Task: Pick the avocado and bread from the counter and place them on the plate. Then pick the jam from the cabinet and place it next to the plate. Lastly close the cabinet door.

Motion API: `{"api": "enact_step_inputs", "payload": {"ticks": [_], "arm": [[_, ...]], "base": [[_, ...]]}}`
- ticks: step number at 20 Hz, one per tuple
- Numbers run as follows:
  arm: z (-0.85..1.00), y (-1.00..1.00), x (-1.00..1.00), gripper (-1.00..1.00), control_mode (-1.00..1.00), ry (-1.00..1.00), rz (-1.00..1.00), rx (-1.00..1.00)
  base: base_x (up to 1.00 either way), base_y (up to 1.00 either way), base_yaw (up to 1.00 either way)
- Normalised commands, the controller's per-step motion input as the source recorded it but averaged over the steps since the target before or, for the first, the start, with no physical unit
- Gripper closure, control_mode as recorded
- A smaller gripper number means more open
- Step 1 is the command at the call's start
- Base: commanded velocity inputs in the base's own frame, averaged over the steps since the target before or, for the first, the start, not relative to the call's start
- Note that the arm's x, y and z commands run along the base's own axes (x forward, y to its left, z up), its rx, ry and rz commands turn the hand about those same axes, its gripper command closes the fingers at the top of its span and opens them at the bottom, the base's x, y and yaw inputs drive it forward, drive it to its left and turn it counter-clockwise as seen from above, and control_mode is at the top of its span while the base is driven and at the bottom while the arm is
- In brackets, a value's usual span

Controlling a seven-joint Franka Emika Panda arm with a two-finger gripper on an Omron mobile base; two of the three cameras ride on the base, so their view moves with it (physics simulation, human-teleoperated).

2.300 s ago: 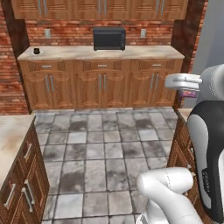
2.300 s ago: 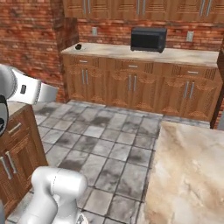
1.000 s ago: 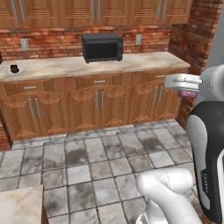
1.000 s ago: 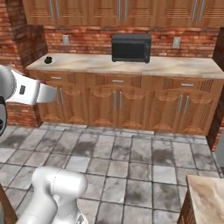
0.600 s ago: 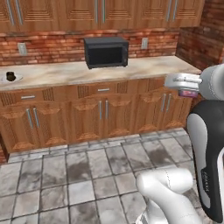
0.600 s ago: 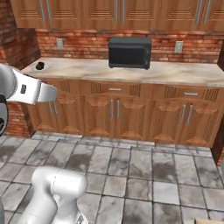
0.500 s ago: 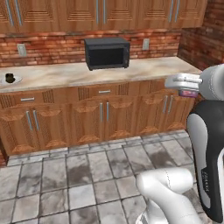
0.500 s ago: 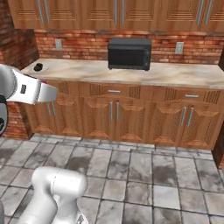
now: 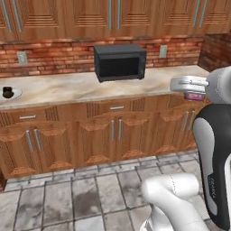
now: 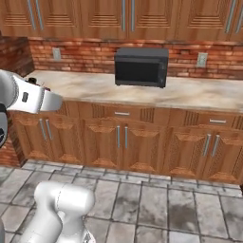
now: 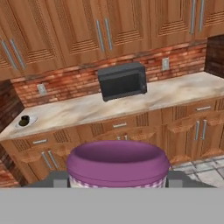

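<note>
Jam jar with a round purple lid and a purple-and-white checked side (image 11: 118,164): held between the fingers (image 11: 60,179), one on either side, raised in front of the beige mottled stone tabletop (image 11: 83,107) over brown wooden cupboards. Lid on, its top sunken inside a raised rim. Round white shallow plate (image 11: 33,124): lying flat on the tabletop, toward its left end in the hand view. Two small dark round items (image 11: 24,120): resting on the plate, close together; which is avocado and which is bread cannot be told at this size. Brown wooden wall cabinet doors with upright grey bar handles (image 9: 90,18): those in view closed.
</note>
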Motion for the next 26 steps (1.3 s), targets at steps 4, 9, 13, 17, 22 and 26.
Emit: {"api": "enact_step_inputs", "payload": {"ticks": [4,9,13,17,22,26], "arm": [[0.0,0.0,0.0,1.0,1.0,0.0,0.0,0.0],[0.0,0.0,0.0,1.0,1.0,0.0,0.0,0.0],[0.0,0.0,0.0,1.0,1.0,0.0,0.0,0.0],[0.0,0.0,0.0,1.0,1.0,0.0,0.0,0.0],[0.0,0.0,0.0,1.0,1.0,0.0,0.0,0.0],[0.0,0.0,0.0,1.0,1.0,0.0,0.0,0.0]], "base": [[0.8,0.24,0.15],[0.51,0.19,0.17],[0.16,0.2,0.22],[0.06,0.26,0.21],[0.29,0.28,0.2],[0.45,0.32,0.21]]}}
